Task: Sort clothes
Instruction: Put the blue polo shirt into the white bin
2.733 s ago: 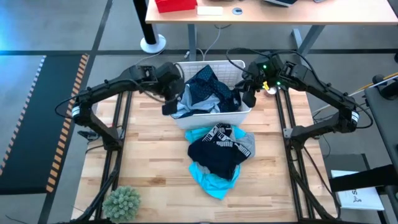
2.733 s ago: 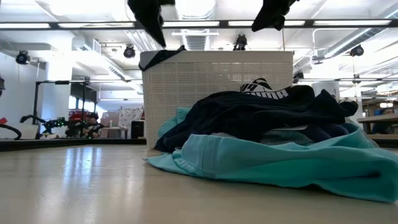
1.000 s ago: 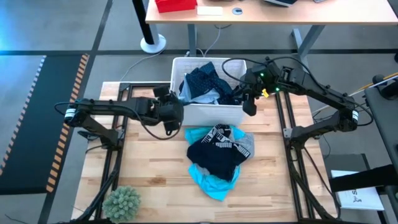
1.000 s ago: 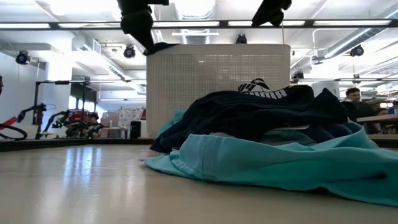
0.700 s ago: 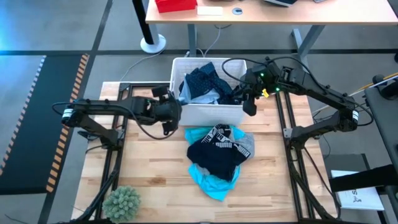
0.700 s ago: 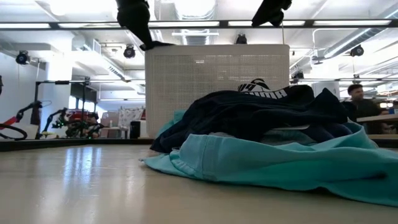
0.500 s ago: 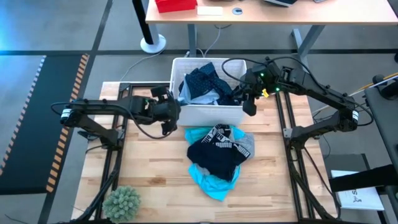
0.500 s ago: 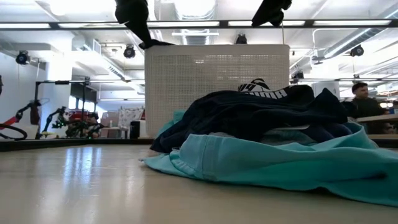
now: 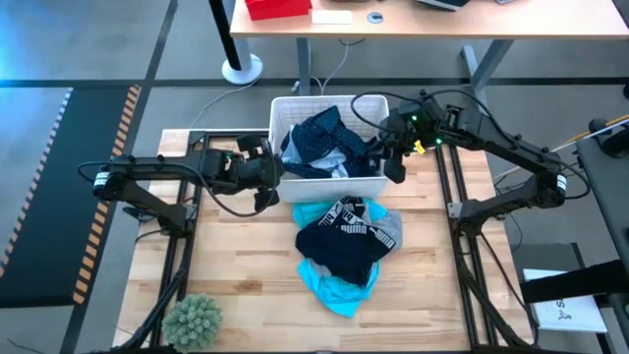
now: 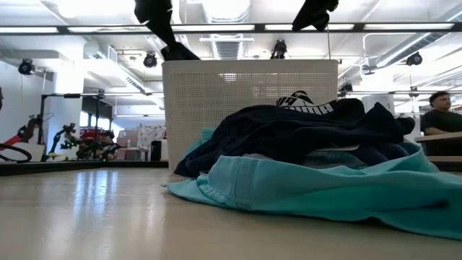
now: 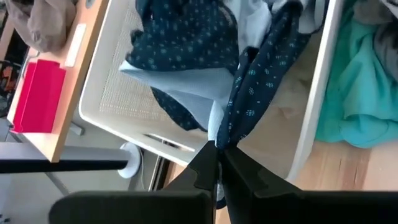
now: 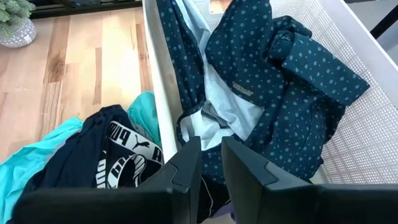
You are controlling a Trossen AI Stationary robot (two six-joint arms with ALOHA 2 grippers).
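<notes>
A white slotted basket (image 9: pixel 334 189) stands at the table's far middle with a navy patterned garment (image 9: pixel 319 138) and a light blue one (image 12: pixel 214 102) inside. My left gripper (image 9: pixel 267 180) is at the basket's near left corner, shut on the navy garment. My right gripper (image 9: pixel 392 169) hovers at the basket's near right corner, its fingers (image 12: pixel 186 162) a narrow gap apart with nothing seen between the tips. In front of the basket lies a pile: a black garment with a white lettered waistband (image 9: pixel 346 211), a grey piece (image 9: pixel 393 228) and a turquoise one (image 9: pixel 329 285). My left gripper pinches a bunched end of the navy patterned garment (image 11: pixel 231 134) between its two fingers, slanting down from the table's left side. From the fingers the cloth runs taut as a narrow strip (image 11: pixel 261 68) into the basket, where the garment's bulk lies. Whether my right gripper touches the basket, I cannot tell.
A green potted plant sits at the table's near left corner. Behind the table stands a desk with a red box (image 9: pixel 278 8). A person (image 10: pixel 440 112) shows far off on the right in the low view. Bare wood lies left and right of the pile.
My left gripper has taken hold of the navy garment's end. The cloth, which lay loose in the basket, is now drawn toward the near left corner. The basket has shifted and tipped a little that way. My right arm has kept still.
</notes>
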